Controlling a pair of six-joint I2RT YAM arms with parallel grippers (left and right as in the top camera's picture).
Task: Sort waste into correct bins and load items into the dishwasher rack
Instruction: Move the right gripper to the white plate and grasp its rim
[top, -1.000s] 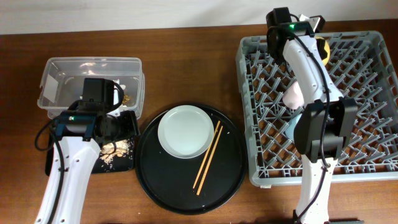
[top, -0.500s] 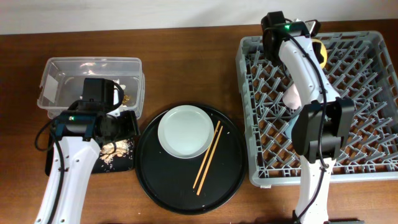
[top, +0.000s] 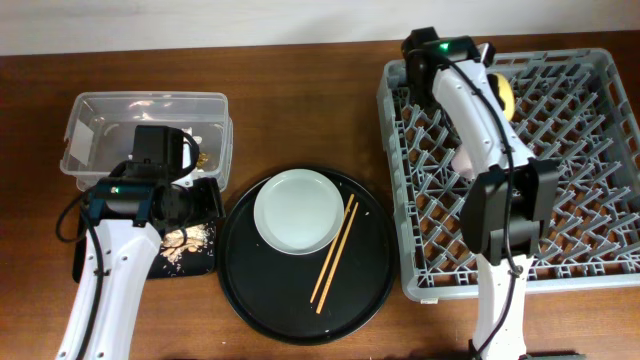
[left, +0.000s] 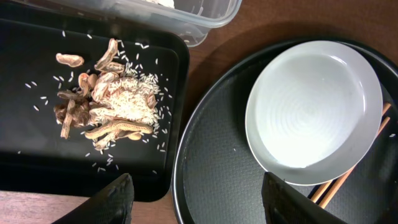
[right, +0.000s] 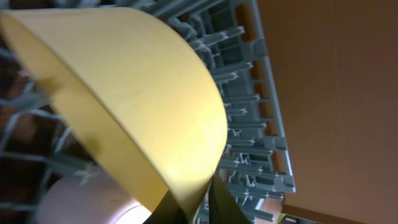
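My right gripper (right: 202, 202) is shut on the rim of the small yellow bowl (right: 124, 93), held tilted over the back left of the grey dishwasher rack (top: 590, 150); the bowl also shows in the overhead view (top: 503, 95). A pink cup (top: 468, 158) lies in the rack under it. The blue cup is hidden. My left gripper (left: 199, 199) is open and empty, above the gap between the shallow black tray (left: 37, 168) and the round tray. Tan food scraps (left: 106, 115) and rice lie in the black tray. The grey-green bowl (top: 297, 210) and chopsticks (top: 335, 250) sit on the round tray.
The round black tray (top: 250, 290) is at the table's middle. The clear tub (top: 100, 110) stands behind the black tray, with a bit of gold wrapper (top: 204, 157) showing beside my left arm. The right arm lies across the rack's left half.
My right gripper has carried the yellow bowl to the left, toward the rack's back left corner. The left arm has not moved.
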